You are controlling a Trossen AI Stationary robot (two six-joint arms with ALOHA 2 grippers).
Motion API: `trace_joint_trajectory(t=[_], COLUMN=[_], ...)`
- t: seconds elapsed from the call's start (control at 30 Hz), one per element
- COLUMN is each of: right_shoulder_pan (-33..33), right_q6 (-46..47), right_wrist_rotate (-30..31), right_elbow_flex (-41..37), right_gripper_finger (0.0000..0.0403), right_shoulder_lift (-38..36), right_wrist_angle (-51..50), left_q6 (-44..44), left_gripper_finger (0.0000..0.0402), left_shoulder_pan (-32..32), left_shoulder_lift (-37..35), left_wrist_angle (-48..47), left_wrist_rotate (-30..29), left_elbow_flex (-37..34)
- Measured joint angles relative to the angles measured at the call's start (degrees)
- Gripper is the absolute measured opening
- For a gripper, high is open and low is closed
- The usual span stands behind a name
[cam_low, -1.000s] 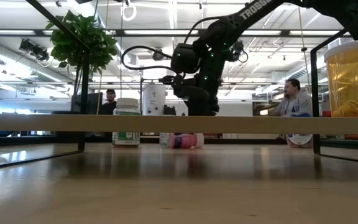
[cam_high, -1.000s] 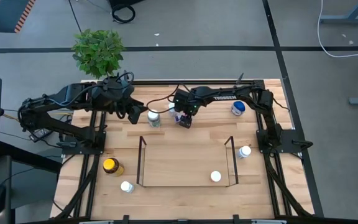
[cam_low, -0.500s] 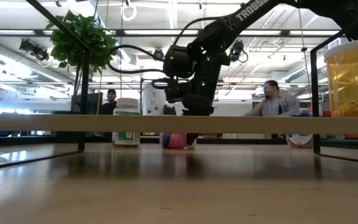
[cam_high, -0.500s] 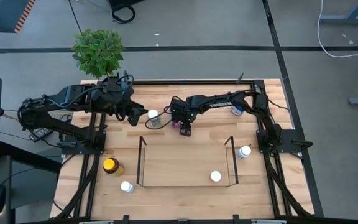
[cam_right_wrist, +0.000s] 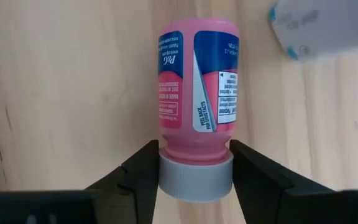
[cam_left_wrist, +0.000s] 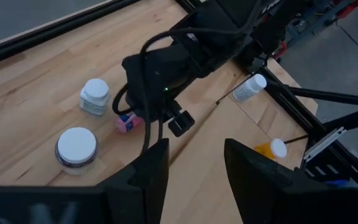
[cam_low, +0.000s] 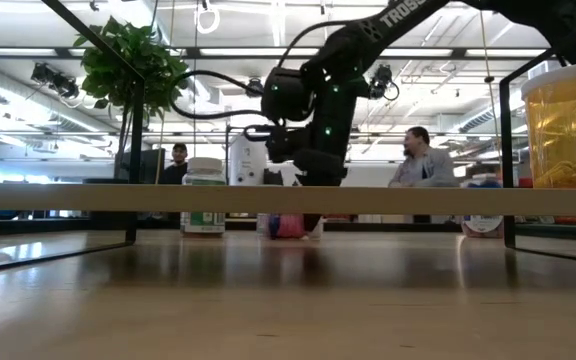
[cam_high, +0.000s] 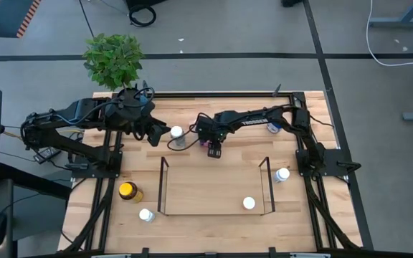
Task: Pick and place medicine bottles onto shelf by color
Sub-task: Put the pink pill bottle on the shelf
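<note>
My right gripper (cam_high: 214,148) is low over the table at the far middle, just beyond the black wire shelf (cam_high: 165,188), and is shut on a pink bottle with a grey cap (cam_right_wrist: 195,87). The bottle also shows under the gripper in the low view (cam_low: 288,226). My left gripper (cam_high: 157,133) is open and empty, left of a white-capped bottle (cam_high: 176,135). One white-capped bottle (cam_high: 249,203) stands on the shelf. An amber yellow-lidded jar (cam_high: 127,191) and a white-capped bottle (cam_high: 146,214) stand at the near left. My right gripper pinches the pink bottle's grey cap (cam_right_wrist: 195,180) between its two fingers, one on each side. The fingers come nearly straight down from above, across the bottle. The bottle's body points away from the gripper and lies low at the table top (cam_low: 288,226). Whether it rests there I cannot tell.
A blue-capped bottle (cam_high: 272,127) sits at the far right, partly behind the right arm. A white-capped bottle (cam_high: 283,174) stands right of the shelf. A potted green plant (cam_high: 113,61) stands beyond the table's far left corner. A person (cam_low: 420,170) sits in the room behind.
My right gripper has gone toward the table's near edge, closer to the shelf, and the pink bottle has gone with it along the table top.
</note>
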Motion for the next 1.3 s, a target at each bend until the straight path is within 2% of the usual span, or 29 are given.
trace_joint_trajectory(t=[0.3, 0.6, 0.9, 1.0, 1.13, 1.3], right_shoulder_pan=[0.25, 1.97, 3.00, 3.79, 4.83, 6.10], right_q6=[3.04, 5.30, 9.08, 9.59, 10.86, 10.88], right_wrist_rotate=[-0.69, -0.96, -6.98, -7.52, -7.83, -7.85], right_elbow_flex=[14.51, 26.74, 27.62, 27.65, 27.69, 27.65], right_gripper_finger=[0.0177, 0.0180, 0.0184, 0.0183, 0.0184, 0.0184], right_shoulder_lift=[-3.10, -7.01, -16.37, -18.87, -19.74, -19.62], right_wrist_angle=[-20.10, -30.30, -23.85, -19.64, -17.76, -19.29], left_q6=[4.34, 12.51, 16.70, 19.36, 26.62, 33.67], left_gripper_finger=[0.0162, 0.0162, 0.0162, 0.0162, 0.0163, 0.0169], left_shoulder_pan=[0.02, 0.22, 1.20, 1.22, 0.95, 0.24], left_shoulder_lift=[-0.22, -4.34, -7.06, -6.25, -3.30, 1.81], left_wrist_angle=[-0.08, -1.46, -1.30, 5.53, 18.33, 24.44], left_wrist_rotate=[-0.22, -8.67, -9.46, -8.85, -3.80, 0.56], left_elbow_flex=[0.00, 0.01, 0.00, 0.00, 0.00, -0.02])
